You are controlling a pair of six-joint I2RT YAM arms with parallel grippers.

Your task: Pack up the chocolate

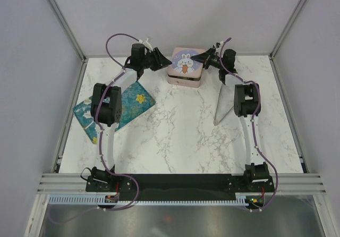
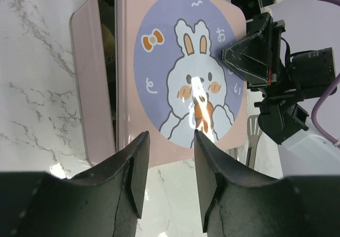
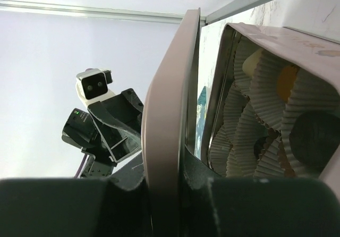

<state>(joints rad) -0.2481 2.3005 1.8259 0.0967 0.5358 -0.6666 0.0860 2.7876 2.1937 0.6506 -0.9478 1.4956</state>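
three pieces of chocolate [image 3: 313,136] can be made out in the right wrist view, all inside the one square pink tin [image 3: 217,93]: one dark and round, one orange-brown, one pale yellow. each sits in its own white fluted paper cup; the paper cups [image 3: 265,88] fill the tin side by side, too crowded to count. the pieces look roundish, so no long axis or heading can be told. through the gap under the lid, the left wrist view shows only a yellowish glimpse.

one lid [image 2: 180,61], pink with a white rabbit on a lilac disc, is held up above the tin by the right hand, with an open gap between them.

the right hand [image 3: 175,184] is at the tin's right side, its fingers closed on the lid's rim, which runs edge-on between them. the left hand [image 2: 170,146] is at the tin's left side, fingers a narrow gap apart and holding nothing, tips at the lid's edge.

the tin stands on the marble table [image 1: 180,136]. left of the tin, well apart, lies one blue floral cloth [image 1: 133,101].
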